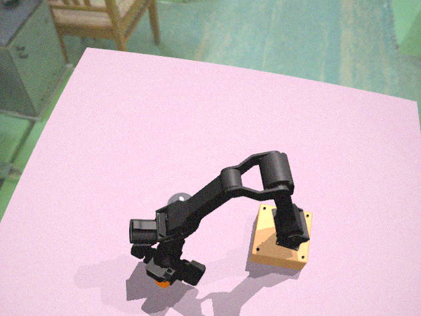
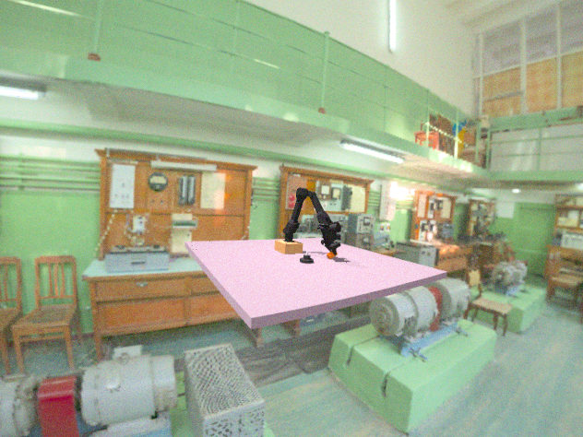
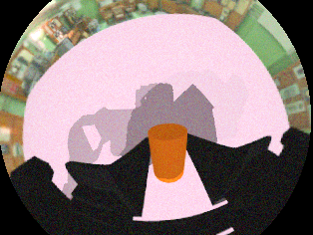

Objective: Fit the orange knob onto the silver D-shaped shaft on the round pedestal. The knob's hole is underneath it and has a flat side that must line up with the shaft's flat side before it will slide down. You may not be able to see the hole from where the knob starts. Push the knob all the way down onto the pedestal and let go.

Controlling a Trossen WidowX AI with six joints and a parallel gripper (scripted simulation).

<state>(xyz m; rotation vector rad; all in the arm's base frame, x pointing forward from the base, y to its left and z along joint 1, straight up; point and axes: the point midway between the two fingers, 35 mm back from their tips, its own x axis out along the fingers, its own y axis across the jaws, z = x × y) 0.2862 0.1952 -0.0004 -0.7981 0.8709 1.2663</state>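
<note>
Clamped on the orange knob (image 3: 167, 152), the end effector (image 1: 168, 272) points down near the front edge of the pink worktop (image 1: 217, 112), its black fingers pressing the knob's sides. From the wooden base block (image 1: 263, 246) the arm (image 1: 238, 185) rises, folds at the elbow and reaches down toward the front left. Behind the forearm, the round pedestal (image 1: 174, 199) shows partly, its silver shaft (image 1: 182, 197) upright. Whether the knob touches the worktop is unclear.

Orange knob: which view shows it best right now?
The wrist view: the orange knob fills the centre, gripped between the dark fingers of the gripper. From the top only a sliver peeks below the gripper. The exterior view shows a tiny orange dot.
</note>
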